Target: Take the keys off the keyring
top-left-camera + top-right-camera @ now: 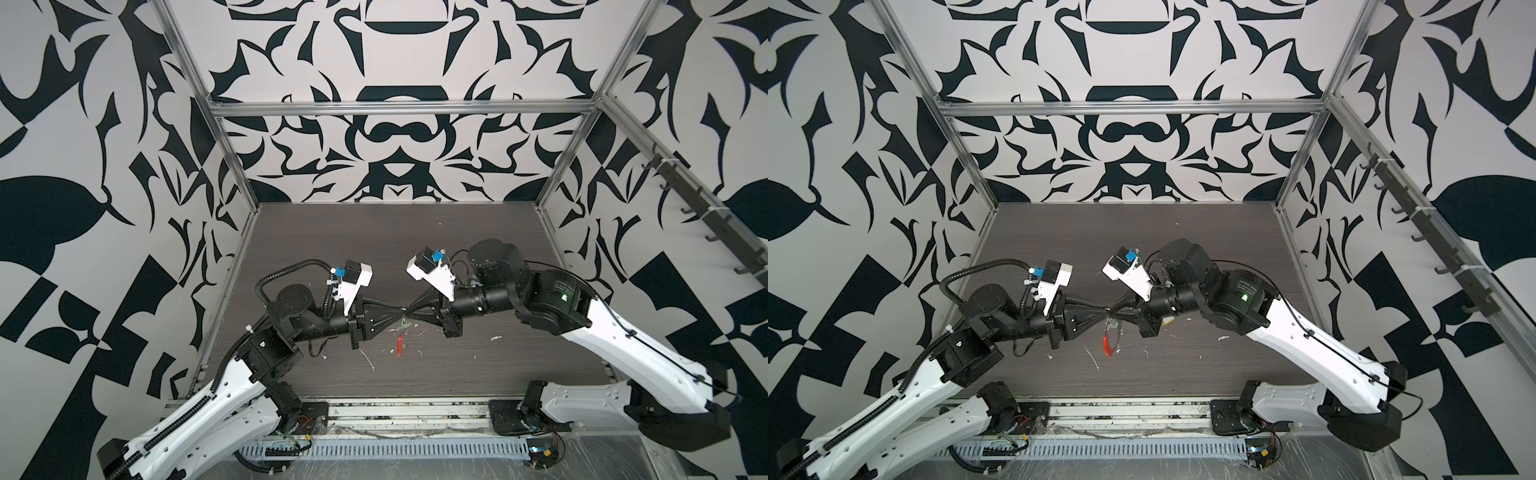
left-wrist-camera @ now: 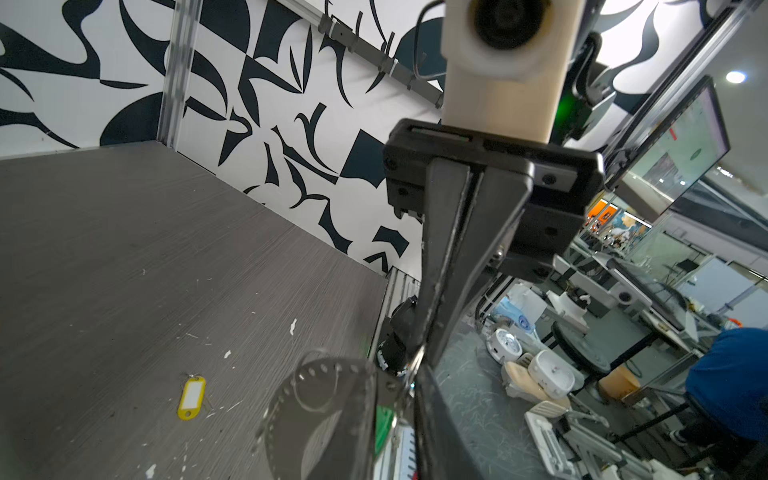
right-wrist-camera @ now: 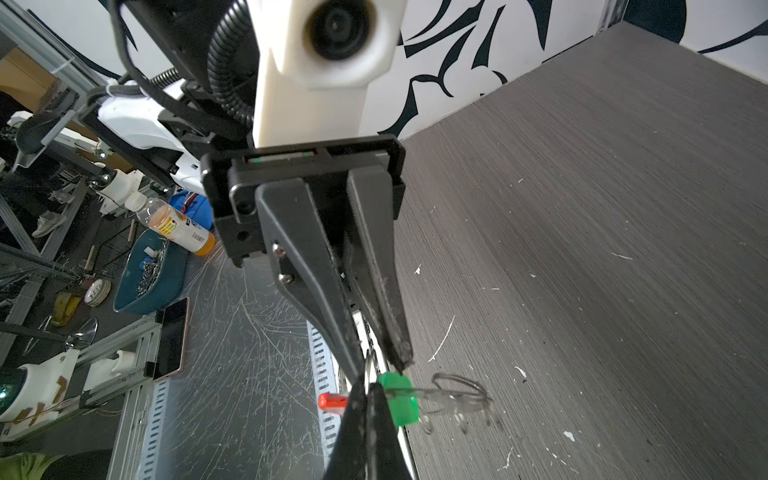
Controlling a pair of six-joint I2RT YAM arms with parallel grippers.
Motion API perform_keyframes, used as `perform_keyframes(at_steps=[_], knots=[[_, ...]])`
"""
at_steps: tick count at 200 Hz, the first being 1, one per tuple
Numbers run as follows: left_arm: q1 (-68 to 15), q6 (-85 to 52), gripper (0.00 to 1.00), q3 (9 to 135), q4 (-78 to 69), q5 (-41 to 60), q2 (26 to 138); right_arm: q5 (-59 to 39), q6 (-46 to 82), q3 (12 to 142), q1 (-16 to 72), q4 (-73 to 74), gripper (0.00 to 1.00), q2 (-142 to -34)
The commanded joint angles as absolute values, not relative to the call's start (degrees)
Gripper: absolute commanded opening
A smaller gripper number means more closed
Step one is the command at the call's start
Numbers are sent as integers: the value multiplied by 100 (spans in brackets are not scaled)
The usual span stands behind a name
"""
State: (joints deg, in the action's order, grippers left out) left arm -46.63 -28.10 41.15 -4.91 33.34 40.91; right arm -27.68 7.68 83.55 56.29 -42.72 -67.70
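Clamping the keyring (image 3: 332, 402) tight w/ your R gripper (image 3: 368, 387); L gripper (image 3: 380, 370) is sitting nearly closed beside the green key (image 3: 399, 399), can't tell if it's gripping.

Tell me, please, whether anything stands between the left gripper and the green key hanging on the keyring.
Nothing visible does. In the right wrist view the left gripper has its tips beside the green key, nothing between them; the right gripper pinches the keyring alongside.
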Motion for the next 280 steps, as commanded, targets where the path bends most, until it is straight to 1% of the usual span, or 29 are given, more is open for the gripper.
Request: perform_keyframes(at_steps=[1, 14, 44, 77, 109, 128, 143, 167, 189, 210, 253, 280], knots=[[-4667, -2725, 14, 4326, -479, 3499, 4087, -2775, 678, 8657, 5634, -4236, 0, -6741], [-4667, -2694, 12, 4332, -460, 3450, 4072, -2782, 682, 8687, 5634, -4258, 0, -6781], [-4667, -2549, 14, 4437, -225, 3308, 4048, -2813, 622, 8872, 5634, -4493, 0, -6954], [-4684, -2460, 0, 4465, -107, 3208, 4013, -2763, 625, 9001, 5634, -4615, 0, -7067], [-4720, -2711, 0, 4171, -691, 2993, 3890, -2804, 945, 8597, 5634, -3859, 0, -6858], [-4720, -2883, 0, 3956, -1143, 2831, 3776, -2810, 1180, 8117, 5634, -3043, 16, -6548], [-4729, -2984, 0, 3814, -1423, 2657, 3668, -2637, 1368, 7664, 5640, -2327, 26, -6222], [-4729, -3143, 0, 3590, -1800, 2357, 3514, -2051, 1741, 6763, 5660, -926, 33, -5569], [-4733, -3207, 0, 3445, -1967, 2098, 3368, -1554, 2126, 5893, 5660, 284, 37, -5096], [-4729, -3308, 0, 3317, -2186, 1982, 3298, -1371, 2422, 5447, 5661, 967, 38, -5018], [-4733, -3388, 0, 3226, -2376, 1950, 3310, -1580, 2733, 5276, 5693, 1578, 37, -5330], [-4731, -3389, 0, 3173, -2417, 1906, 3251, -1573, 2804, 5267, 5747, 1720, 38, -5432]])
